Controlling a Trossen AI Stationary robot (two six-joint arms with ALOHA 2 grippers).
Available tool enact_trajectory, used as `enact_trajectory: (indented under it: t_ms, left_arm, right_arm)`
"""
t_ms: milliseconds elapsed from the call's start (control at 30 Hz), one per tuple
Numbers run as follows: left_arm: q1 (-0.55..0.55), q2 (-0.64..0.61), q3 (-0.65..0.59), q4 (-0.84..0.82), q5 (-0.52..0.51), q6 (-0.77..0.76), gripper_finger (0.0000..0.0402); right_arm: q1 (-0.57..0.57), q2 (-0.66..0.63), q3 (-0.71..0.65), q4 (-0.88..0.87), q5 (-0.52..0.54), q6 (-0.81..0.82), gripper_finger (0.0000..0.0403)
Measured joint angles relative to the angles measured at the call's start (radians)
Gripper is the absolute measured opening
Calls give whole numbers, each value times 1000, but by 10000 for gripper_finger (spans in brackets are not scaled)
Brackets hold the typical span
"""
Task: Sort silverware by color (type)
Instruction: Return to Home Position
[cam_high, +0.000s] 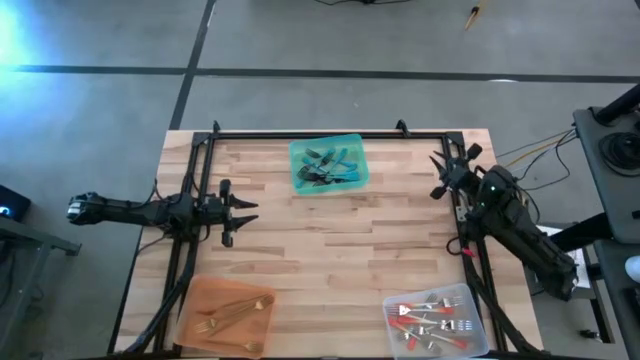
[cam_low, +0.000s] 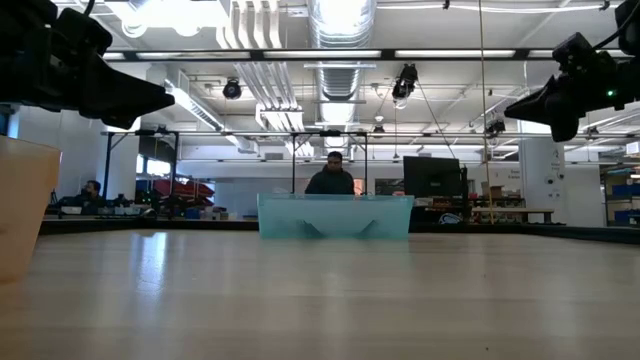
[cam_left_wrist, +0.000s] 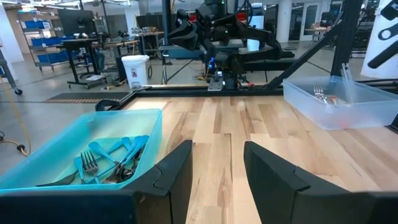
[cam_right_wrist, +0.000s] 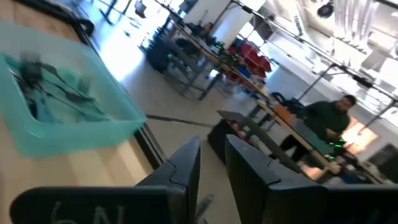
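Wooden table (cam_high: 330, 250) holds blue forks (cam_high: 325, 172) in tray (cam_high: 296, 150) between left hand (cam_high: 245, 222) and right hand (cam_high: 436, 175), both parted

**Two black arms**

Your left arm (cam_high: 130, 210), frame left, runs slim and matte black with a pale end cap. Your right arm (cam_high: 520, 225), frame right, looks bulkier, green light glowing. On the left gripper (cam_left_wrist: 217, 149): flat black wedge fingers (cam_left_wrist: 177, 171).
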Motion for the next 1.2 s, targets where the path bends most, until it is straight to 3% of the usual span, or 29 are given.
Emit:
enact_trajectory:
  t_ms: [233,567,1200]
  left_arm:
    - [0,0,0,0,0,0,128]
    - [0,0,0,0,0,0,128]
    - [0,0,0,0,0,0,128]
  right_arm:
    - [-66,0,0,-34,0,-55,68]
    - [-207,14,0,-43,4,51,68]
    - [-216,42,-82,6,9,122,68]
